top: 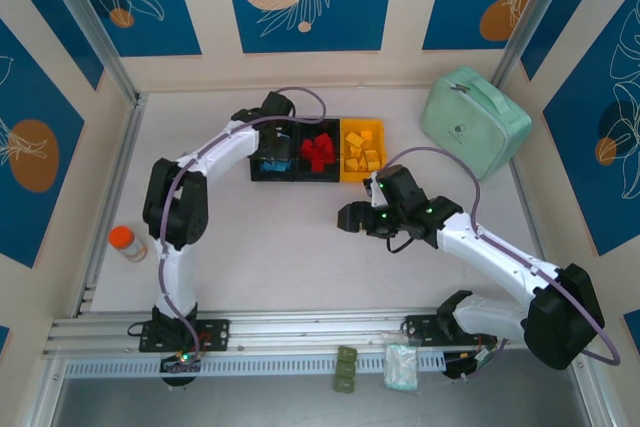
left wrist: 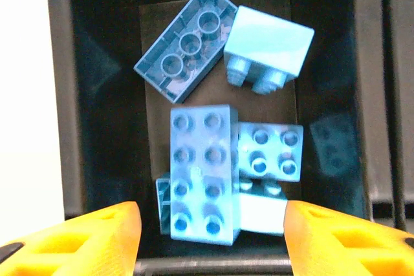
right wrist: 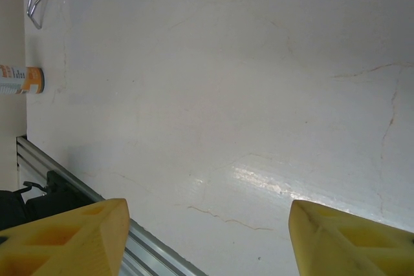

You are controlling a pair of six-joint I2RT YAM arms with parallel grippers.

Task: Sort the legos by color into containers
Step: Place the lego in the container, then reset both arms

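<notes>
Three containers stand joined in a row at the table's back centre. The left black bin (top: 256, 175) holds light blue legos (left wrist: 200, 172). Red legos (top: 318, 152) lie in the middle black bin (top: 320, 178), and yellow-orange legos (top: 362, 154) lie in the yellow bin (top: 362, 123). My left gripper (top: 269, 145) hovers over the left black bin. In the left wrist view it (left wrist: 212, 237) is open, its fingers (left wrist: 97, 234) well apart on either side of the blue pile and touching no brick. My right gripper (top: 346, 217) (right wrist: 208, 237) is open over bare table with nothing between its fingers.
A mint-green zip case (top: 474, 119) lies at the back right. An orange-capped bottle (top: 127, 243) (right wrist: 21, 79) rests by the left edge. Olive-green bricks (top: 346, 368) and a pale bag (top: 402, 367) sit on the front rail (right wrist: 149, 250).
</notes>
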